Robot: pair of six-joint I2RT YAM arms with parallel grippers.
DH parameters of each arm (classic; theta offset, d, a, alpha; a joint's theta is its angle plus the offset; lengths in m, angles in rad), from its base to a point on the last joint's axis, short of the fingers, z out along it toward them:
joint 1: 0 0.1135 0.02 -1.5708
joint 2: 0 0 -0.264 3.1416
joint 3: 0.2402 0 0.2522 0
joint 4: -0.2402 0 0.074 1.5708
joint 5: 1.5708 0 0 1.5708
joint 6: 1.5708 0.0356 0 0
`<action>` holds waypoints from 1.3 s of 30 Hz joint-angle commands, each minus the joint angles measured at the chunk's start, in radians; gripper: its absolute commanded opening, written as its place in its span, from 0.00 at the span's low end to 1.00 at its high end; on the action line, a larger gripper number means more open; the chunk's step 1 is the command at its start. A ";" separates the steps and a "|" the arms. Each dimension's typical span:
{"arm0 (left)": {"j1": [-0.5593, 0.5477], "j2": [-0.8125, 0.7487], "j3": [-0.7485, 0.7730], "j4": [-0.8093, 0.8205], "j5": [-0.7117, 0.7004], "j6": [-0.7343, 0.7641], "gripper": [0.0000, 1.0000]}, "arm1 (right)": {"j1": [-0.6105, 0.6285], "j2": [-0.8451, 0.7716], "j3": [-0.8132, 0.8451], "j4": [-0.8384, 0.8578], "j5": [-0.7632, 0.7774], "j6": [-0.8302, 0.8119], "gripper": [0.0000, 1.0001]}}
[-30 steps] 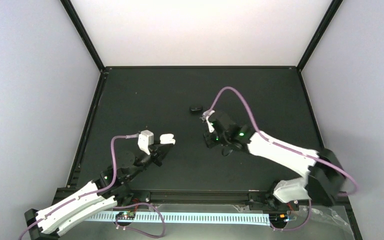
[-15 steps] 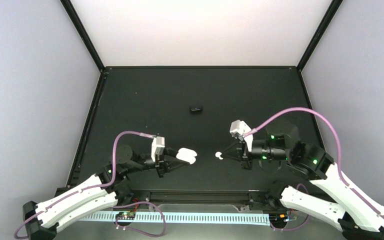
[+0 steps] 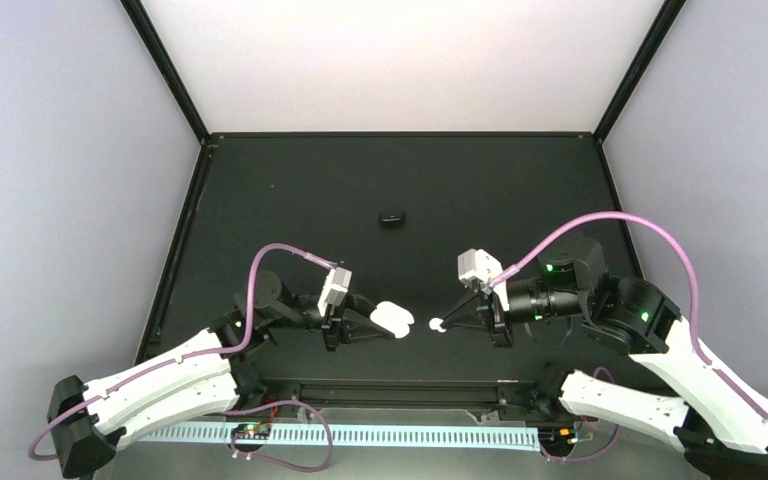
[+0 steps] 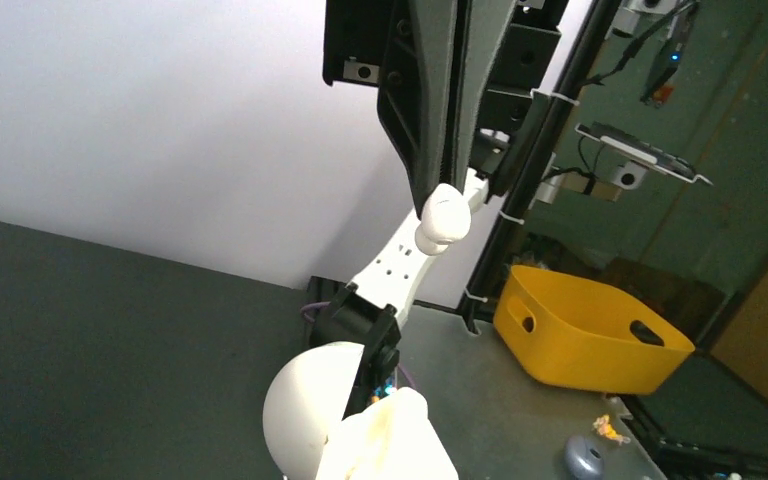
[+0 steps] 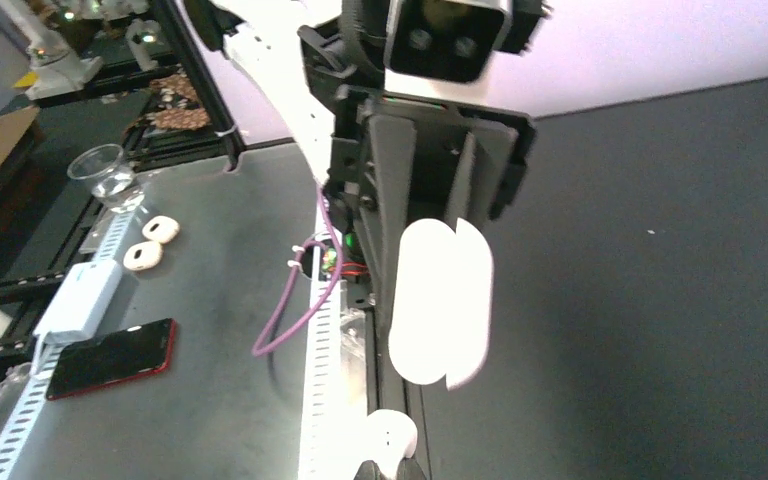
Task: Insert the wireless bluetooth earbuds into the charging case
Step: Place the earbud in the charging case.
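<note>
My left gripper (image 3: pixel 380 321) is shut on the white charging case (image 3: pixel 393 318) and holds it above the near middle of the table. In the left wrist view the case (image 4: pixel 310 415) fills the bottom edge, its round lid swung open. My right gripper (image 3: pixel 452 321) is shut on one white earbud (image 3: pixel 438 325), a short gap right of the case. The two grippers point at each other. From the right wrist view the earbud (image 5: pixel 392 434) sits at the fingertips, with the case (image 5: pixel 440 300) just beyond it. The left wrist view shows that earbud (image 4: pixel 443 215) above the case.
A small black oval object (image 3: pixel 392 217) lies alone on the black table (image 3: pixel 290 200) toward the far middle. Black frame rails edge the table. Off the table stand a yellow bin (image 4: pixel 590 330), a red phone (image 5: pixel 110 358) and a glass (image 5: pixel 105 172).
Both arms swung to the near middle and now face each other. The left carried the case rightward; the right came back from near the black object with the earbud, narrowing the gap.
</note>
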 commanded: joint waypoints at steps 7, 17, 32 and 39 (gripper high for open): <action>0.002 0.050 0.081 0.080 0.090 -0.003 0.02 | 0.190 0.097 0.089 -0.013 0.209 -0.034 0.01; 0.002 0.052 0.082 0.075 0.082 0.006 0.02 | 0.235 0.141 0.090 0.068 0.279 0.003 0.01; 0.002 0.023 0.080 0.075 0.056 0.007 0.02 | 0.290 0.195 0.094 0.093 0.335 0.012 0.01; 0.002 0.001 0.076 0.076 0.028 0.005 0.02 | 0.300 0.195 0.084 0.081 0.363 0.013 0.01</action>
